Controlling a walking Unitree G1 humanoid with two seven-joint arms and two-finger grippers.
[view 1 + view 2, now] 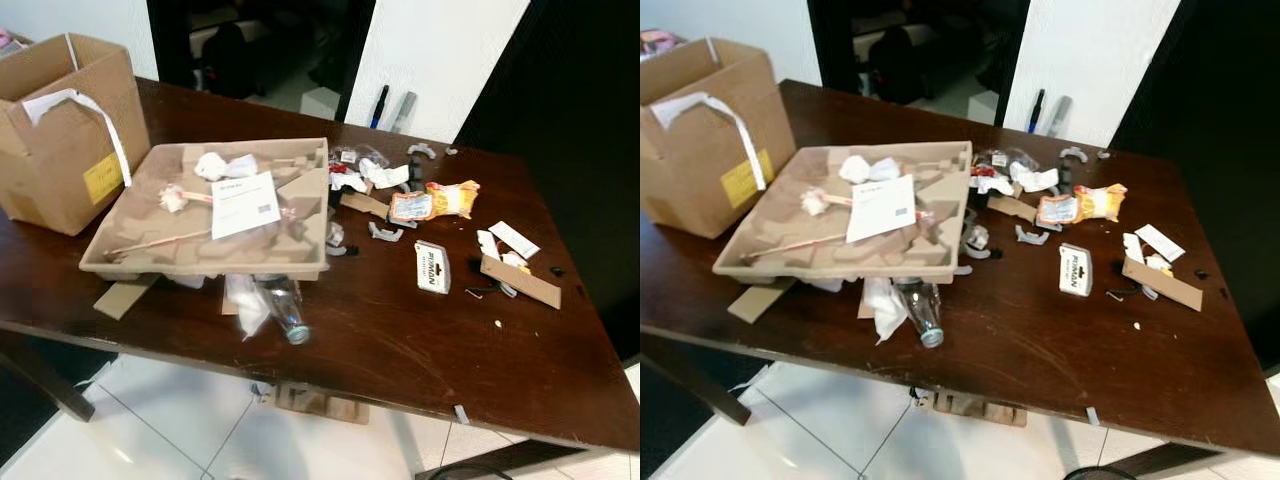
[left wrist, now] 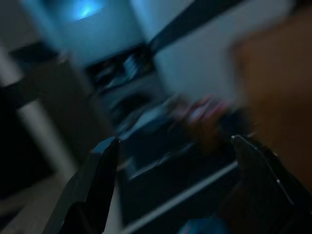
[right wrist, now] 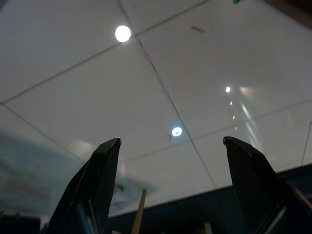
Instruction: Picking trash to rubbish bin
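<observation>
Trash is spread over a dark wooden table (image 1: pixel 400 340). A moulded cardboard tray (image 1: pixel 215 215) holds crumpled tissue (image 1: pixel 222 166) and a white paper sheet (image 1: pixel 244 203). A clear plastic bottle (image 1: pixel 283 307) lies in front of the tray near the table's front edge. To the right lie an orange snack wrapper (image 1: pixel 436 201), a small white packet (image 1: pixel 432 266) and a cardboard strip (image 1: pixel 520 280). My left gripper (image 2: pixel 173 146) is open in a dark, blurred view. My right gripper (image 3: pixel 170 141) is open above a glossy tiled floor (image 3: pixel 146 78).
An open brown cardboard box (image 1: pixel 60 130) stands at the table's left end. Small plastic clips and scraps (image 1: pixel 385 232) dot the middle. A dark doorway (image 1: pixel 260 50) lies behind the table. A cardboard scrap (image 1: pixel 315 400) rests on the white floor tiles under the front edge.
</observation>
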